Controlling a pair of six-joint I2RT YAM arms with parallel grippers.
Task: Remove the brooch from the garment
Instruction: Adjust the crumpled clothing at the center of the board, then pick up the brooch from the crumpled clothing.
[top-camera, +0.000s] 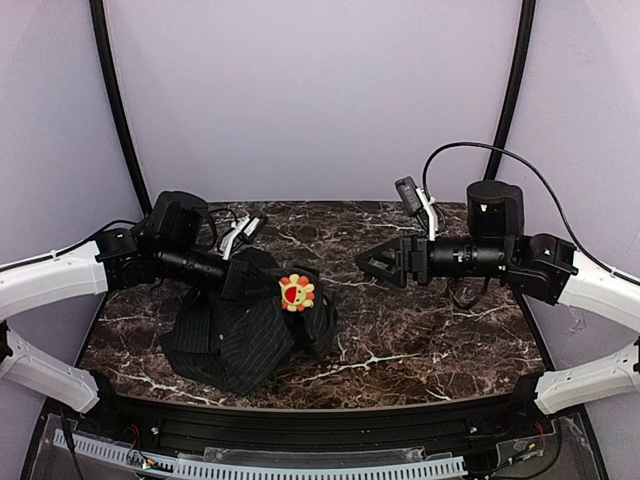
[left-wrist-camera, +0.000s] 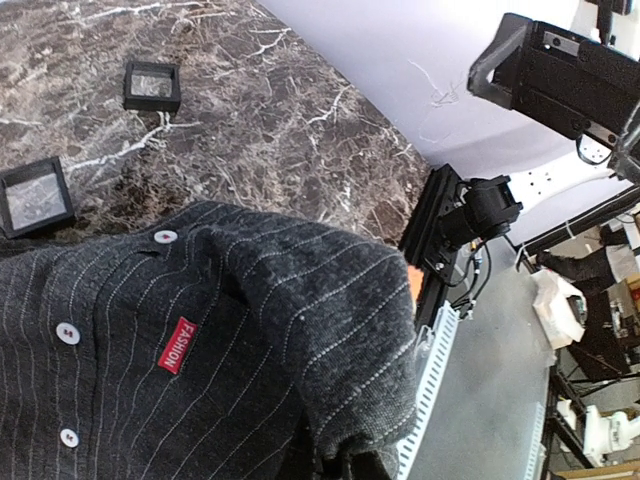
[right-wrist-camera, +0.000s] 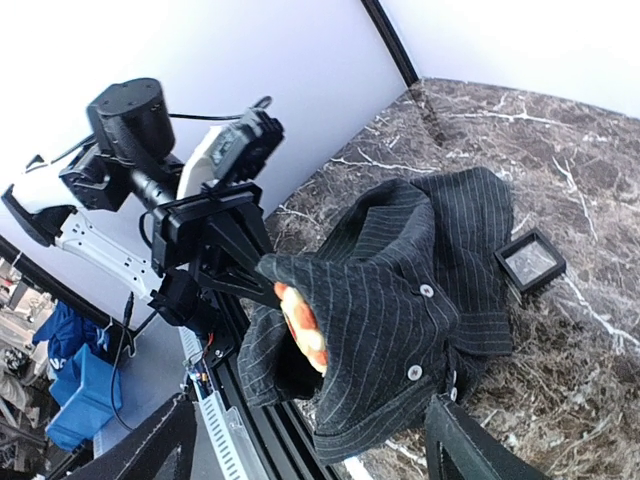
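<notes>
Left gripper (top-camera: 240, 266): closed on a fold of the garment (top-camera: 235, 335); the pinched fold is lifted off the marble table (top-camera: 430, 340) and forms a peak, with the remaining cloth heaped below it on the left half of the surface.

Right gripper (top-camera: 372, 264): jaws spread wide and holding nothing; it hangs above the table to the right of the garment, clear of the cloth, with its tips aimed toward the brooch (top-camera: 296, 292).

Brooch: fixed to the raised fold on the side facing the right arm, just below the peak held by the left gripper; from above its orange and cream petals and red centre face upward; the right wrist view shows it edge-on at the lip of the fold (right-wrist-camera: 303, 325).

Left wrist view: pinstriped cloth fills the lower left; a red label (left-wrist-camera: 178, 345) and pale buttons (left-wrist-camera: 68, 333) are on the cloth; a thin orange sliver at the fold's far edge is probably the brooch rim, but too little is exposed to confirm.

Other items: two small black boxes (left-wrist-camera: 152, 86) (left-wrist-camera: 35, 196) lie flat on the table beyond the garment, apart from each other; the nearer box sits just beside the cloth.
</notes>
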